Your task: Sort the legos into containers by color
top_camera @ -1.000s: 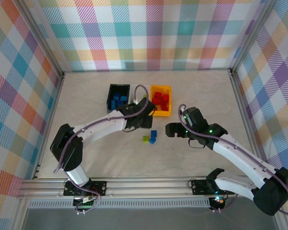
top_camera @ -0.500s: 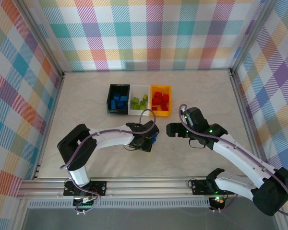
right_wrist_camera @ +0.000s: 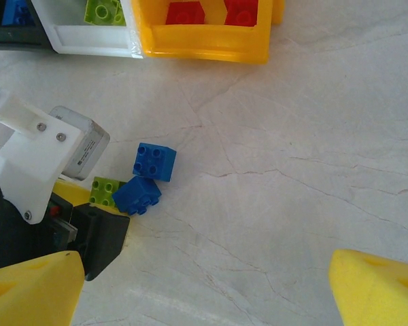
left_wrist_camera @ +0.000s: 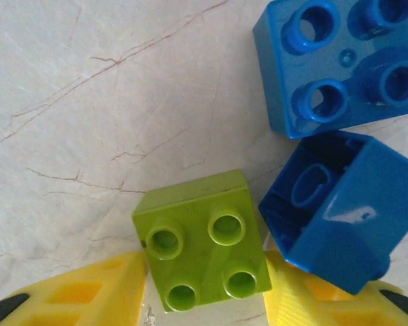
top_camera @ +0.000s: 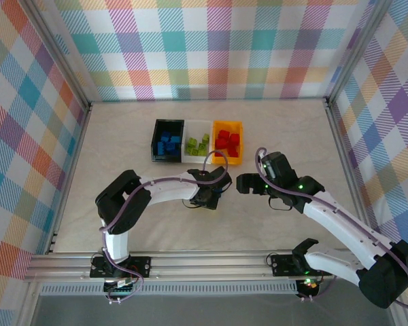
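Observation:
Three loose legos lie on the table in front of the bins. My left gripper [left_wrist_camera: 205,299] is closing on the lime green lego [left_wrist_camera: 202,248], with a yellow pad at each side; the lego rests on the table, studs up. Just right of it lies a blue lego [left_wrist_camera: 340,212] on its side, and beyond that a blue lego [left_wrist_camera: 338,64] studs up. From above, the left gripper [top_camera: 211,197] covers this group. My right gripper [top_camera: 241,183] hovers open to the right, with the green lego [right_wrist_camera: 107,190] and both blue legos [right_wrist_camera: 154,161] at the left of its wrist view.
The black bin [top_camera: 168,152] holds blue legos, the clear bin [top_camera: 198,157] green ones, the orange bin [top_camera: 228,161] red ones, in a row behind the arms. The left arm's wrist [right_wrist_camera: 44,146] sits close to the loose legos. Bare table lies right of them.
The left arm swung from the bins down to the loose legos, and its jaws are closing around the green one. The right arm has not moved.

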